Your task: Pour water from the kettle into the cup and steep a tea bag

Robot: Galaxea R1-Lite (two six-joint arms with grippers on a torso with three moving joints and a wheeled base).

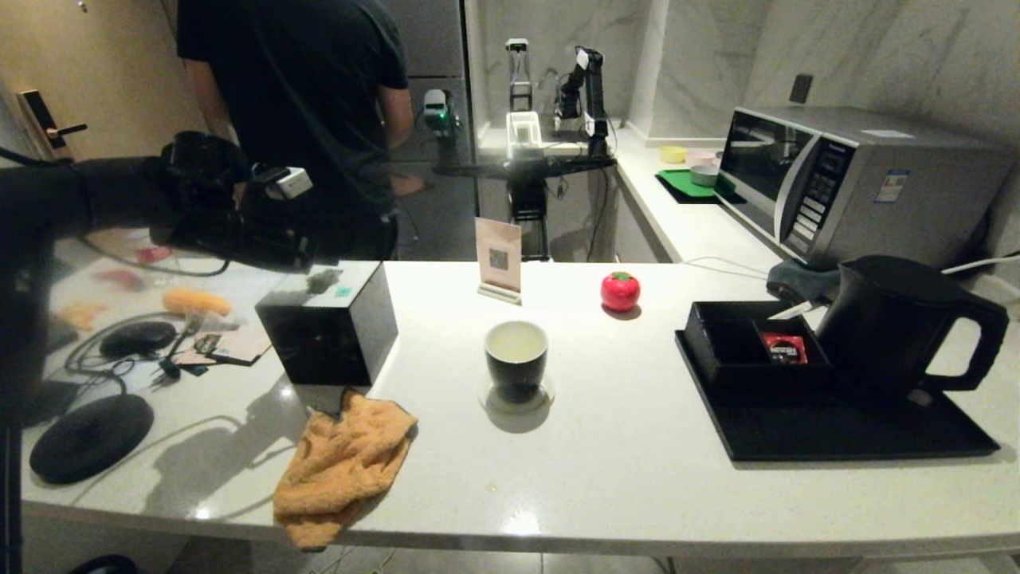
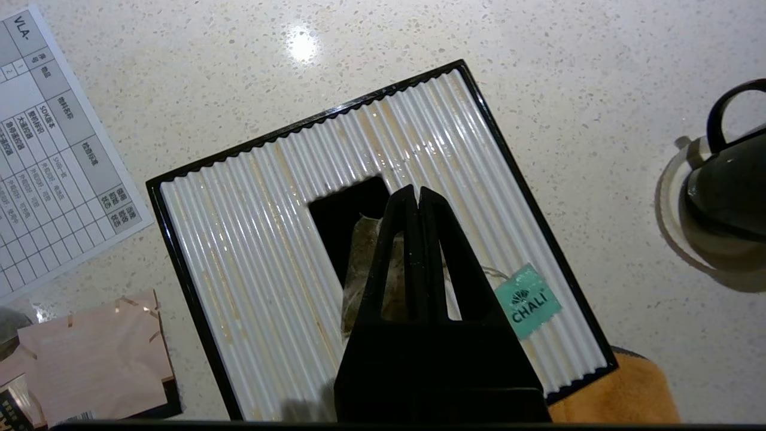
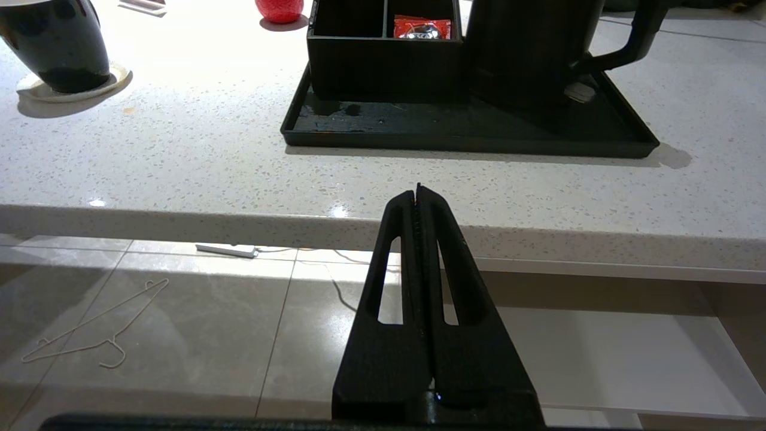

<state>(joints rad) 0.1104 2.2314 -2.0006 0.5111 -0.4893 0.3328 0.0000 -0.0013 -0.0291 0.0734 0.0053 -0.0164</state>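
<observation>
From the head camera I see the cup at table centre, the kettle at its three o'clock on the black tray, the tissue box at nine.

My left wrist camera has the left gripper pressed together above the box, tea bag beneath.

My right wrist camera shows the right gripper pressed together below the counter edge, empty.
</observation>
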